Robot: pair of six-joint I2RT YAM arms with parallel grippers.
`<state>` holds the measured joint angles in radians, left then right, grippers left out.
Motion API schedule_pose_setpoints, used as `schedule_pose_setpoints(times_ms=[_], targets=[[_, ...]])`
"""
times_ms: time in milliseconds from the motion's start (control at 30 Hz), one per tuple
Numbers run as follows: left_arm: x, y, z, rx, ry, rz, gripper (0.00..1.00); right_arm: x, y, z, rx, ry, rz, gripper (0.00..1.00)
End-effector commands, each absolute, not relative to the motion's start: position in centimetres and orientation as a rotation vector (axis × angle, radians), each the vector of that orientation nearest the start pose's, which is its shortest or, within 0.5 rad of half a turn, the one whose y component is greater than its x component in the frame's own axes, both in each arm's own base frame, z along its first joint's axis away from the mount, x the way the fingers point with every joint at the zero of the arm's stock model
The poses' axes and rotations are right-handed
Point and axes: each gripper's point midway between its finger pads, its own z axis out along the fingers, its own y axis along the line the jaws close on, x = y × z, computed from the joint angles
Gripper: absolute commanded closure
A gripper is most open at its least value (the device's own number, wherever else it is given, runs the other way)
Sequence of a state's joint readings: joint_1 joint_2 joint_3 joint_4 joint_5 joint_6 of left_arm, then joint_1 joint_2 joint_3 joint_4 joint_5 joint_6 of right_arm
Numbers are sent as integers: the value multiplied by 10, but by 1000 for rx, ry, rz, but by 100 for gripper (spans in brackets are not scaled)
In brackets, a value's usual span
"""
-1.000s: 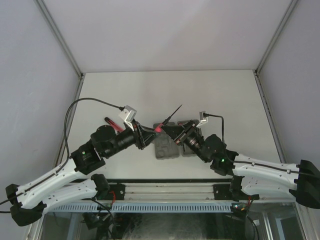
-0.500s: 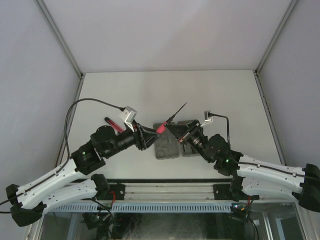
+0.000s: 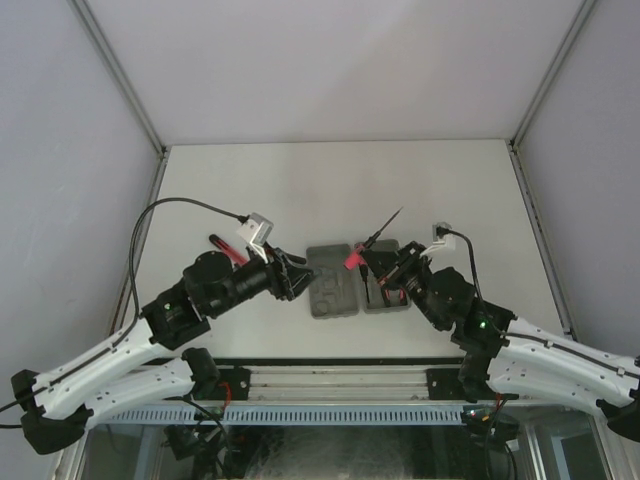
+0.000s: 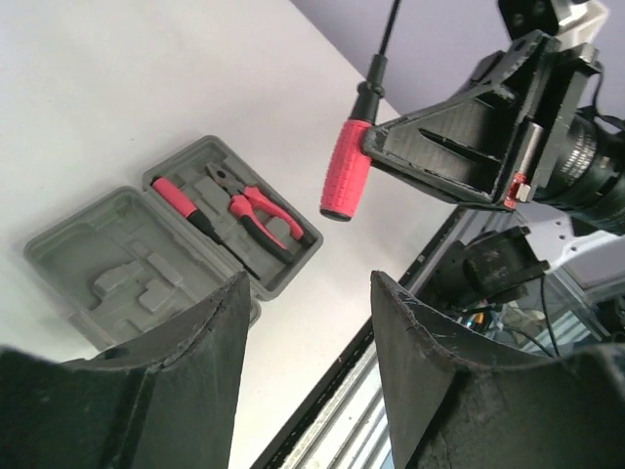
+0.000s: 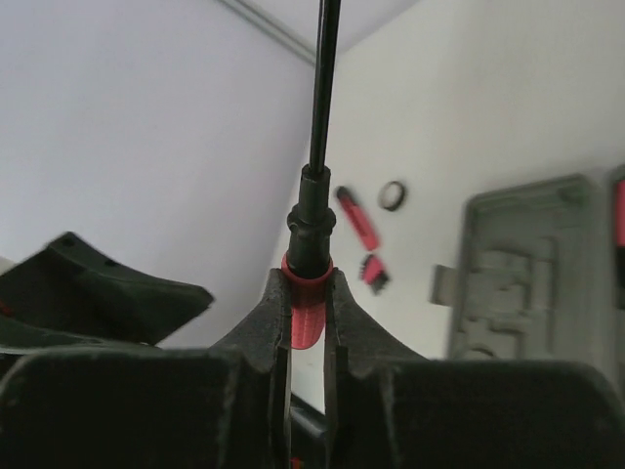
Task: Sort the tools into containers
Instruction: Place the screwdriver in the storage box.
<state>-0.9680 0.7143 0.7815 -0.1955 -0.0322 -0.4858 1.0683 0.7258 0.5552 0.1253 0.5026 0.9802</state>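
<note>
Screwdriver hung tilted above the open grey case, its red handle pinched between the right fingers. Left fingers were spread wide and empty beside the case's left edge. Pliers lay inside the case.

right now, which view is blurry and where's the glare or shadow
Right wrist: the screwdriver in the right gripper is fairly sharp, but the ring and grey tray behind are out of focus. Left wrist: the pliers read crisp, the near fingers dark and soft. Top external: even light, faint shadows, no strong glare.
</note>
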Motion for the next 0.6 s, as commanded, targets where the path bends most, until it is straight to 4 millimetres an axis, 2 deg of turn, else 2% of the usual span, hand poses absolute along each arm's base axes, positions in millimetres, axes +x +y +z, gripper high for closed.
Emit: schedule_pose_setpoints(times_ms=[0,133,267,433,567], targets=[[174,-251,284,350,1826,-967,43,200,224,246,231,1858,881,100],[188,-247,264,297,1919,-910,43,190,215,219,92,1977,756,100],[202,-239,243,225,2016,-846,43,180,211,206,-58,2051,705,100],[207,-234,224,206,2084,-772,43,183,201,193,-142,2166,611,100],[210,-228,213,193,2119,-718,43,187,204,178,-223,2310,598,100]])
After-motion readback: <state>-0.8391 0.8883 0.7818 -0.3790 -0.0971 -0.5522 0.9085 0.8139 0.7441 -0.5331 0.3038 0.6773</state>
